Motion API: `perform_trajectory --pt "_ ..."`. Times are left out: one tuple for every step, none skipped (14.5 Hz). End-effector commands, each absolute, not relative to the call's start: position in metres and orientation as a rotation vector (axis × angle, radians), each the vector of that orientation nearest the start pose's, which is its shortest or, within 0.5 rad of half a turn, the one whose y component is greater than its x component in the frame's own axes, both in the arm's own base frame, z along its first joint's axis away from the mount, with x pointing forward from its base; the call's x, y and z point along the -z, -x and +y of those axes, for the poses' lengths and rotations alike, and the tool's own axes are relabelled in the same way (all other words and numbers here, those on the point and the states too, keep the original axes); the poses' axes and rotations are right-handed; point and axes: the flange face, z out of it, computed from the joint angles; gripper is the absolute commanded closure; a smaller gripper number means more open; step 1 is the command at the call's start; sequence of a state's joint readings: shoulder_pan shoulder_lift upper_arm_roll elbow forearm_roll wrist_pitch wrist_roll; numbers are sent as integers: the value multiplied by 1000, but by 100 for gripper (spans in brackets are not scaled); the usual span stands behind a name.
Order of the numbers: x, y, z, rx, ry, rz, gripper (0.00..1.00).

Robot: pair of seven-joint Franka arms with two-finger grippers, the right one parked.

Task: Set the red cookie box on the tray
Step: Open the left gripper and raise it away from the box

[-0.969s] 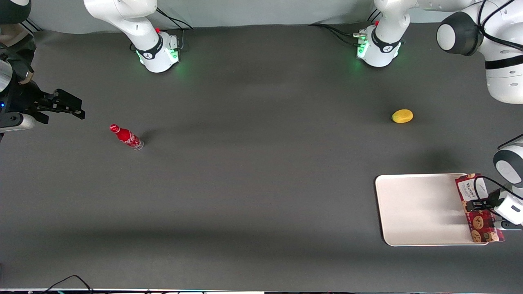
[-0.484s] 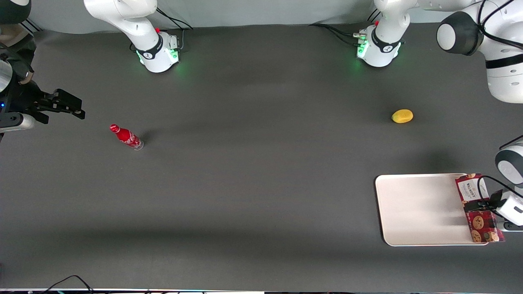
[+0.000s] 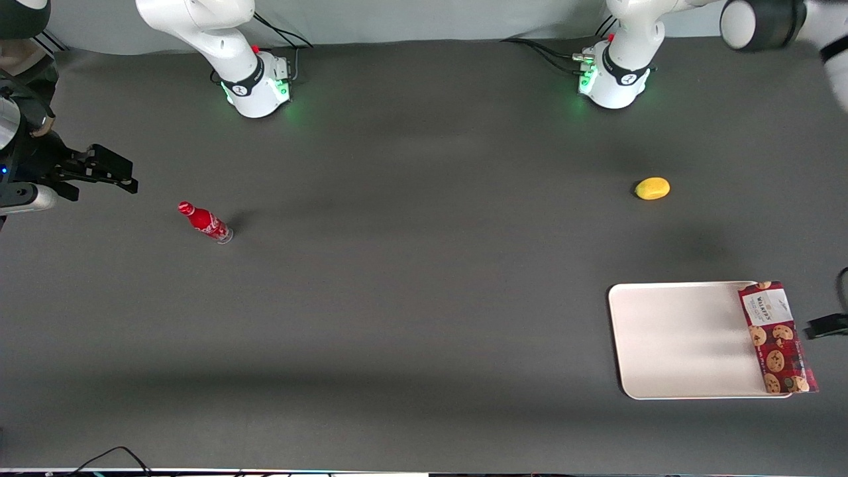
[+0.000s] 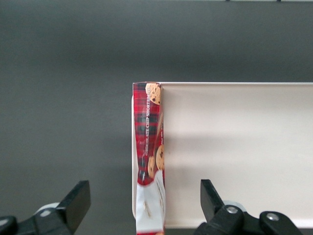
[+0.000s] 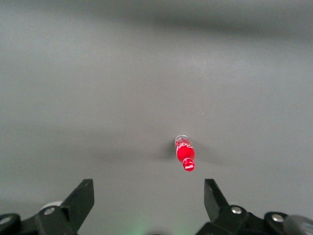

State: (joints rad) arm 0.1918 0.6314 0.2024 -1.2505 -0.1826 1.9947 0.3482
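**Red cookie box set at tray edge; fingers released**

Gripper (image 4: 142, 205): fingers spread wide, holding nothing, one to each side of the box's white-label end and clear of it. In the front view only a dark tip shows, at the counter's working-arm edge.

Red cookie box (image 3: 776, 336): one. Stands on its long narrow side along the tray's short edge nearest the working arm's end of the counter, just inside the rim.

Tray (image 3: 676, 341): one, cream-white, toward the counter's front corner at the working arm's end; otherwise bare.

Step in hand, as judged: withdrawal after release. Lift straight away with fingers wide, since a brush could tip the box over. Placement is on the tray, close to its edge; a nudge inward would seat it better.

Also present: yellow fruit-like object (image 3: 652, 188), one; small red soda bottle (image 3: 205, 222), one, toward the parked arm's end.
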Motion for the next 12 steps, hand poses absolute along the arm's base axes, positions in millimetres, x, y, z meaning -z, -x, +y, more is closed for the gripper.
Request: perform_trajectory --pt "-496 -654 221 71 3157 -293 0" --pt "-522 -639 205 -7 3146 -260 0" --pt "-550 -626 177 -48 3154 -212 0" --pt "-572 -612 155 -69 3161 -245 0" --pt "-590 -595 133 -68 3163 -315 0" --pt "-593 -579 108 -68 3164 -298 0" --pt "-597 -562 90 -55 3155 -261 0" --pt "-597 -547 76 -53 3157 -230 0" --pt "-597 -534 63 -54 3157 -203 0" --pt "-595 -524 42 -72 3157 -160 0" --pt "-599 -520 21 -84 3157 -107 0" --pt "-600 -519 0 -97 3153 -96 0"
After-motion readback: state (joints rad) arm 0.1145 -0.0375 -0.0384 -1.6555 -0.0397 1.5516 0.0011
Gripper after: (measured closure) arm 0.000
